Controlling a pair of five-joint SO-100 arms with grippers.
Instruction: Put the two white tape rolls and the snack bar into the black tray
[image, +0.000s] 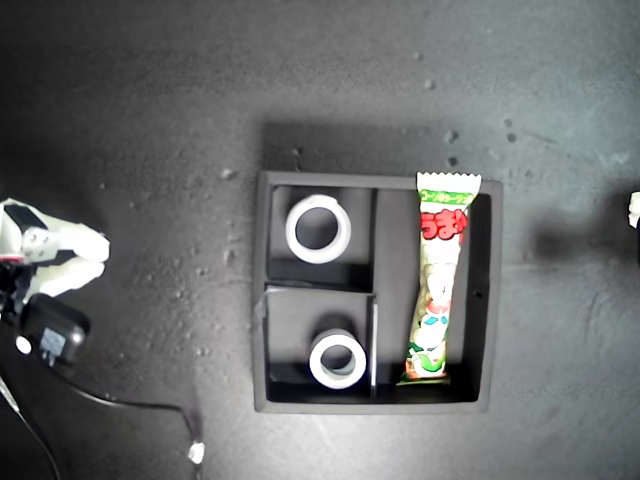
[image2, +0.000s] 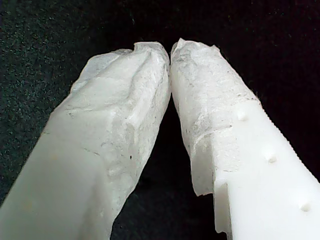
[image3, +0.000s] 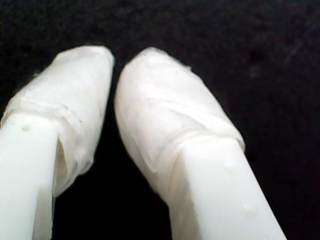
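Both tape rolls (image: 318, 228) (tray-held (image: 262, 300)) sit far from either gripper (image2: 170, 50).

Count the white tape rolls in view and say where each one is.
2. One tape roll lies in the black tray's upper small compartment in the exterior view; the other tape roll lies in the lower one.

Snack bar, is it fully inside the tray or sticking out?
Sticking out slightly. The snack bar lies along the long compartment, but its top crimped end overlaps the tray wall in the exterior view.
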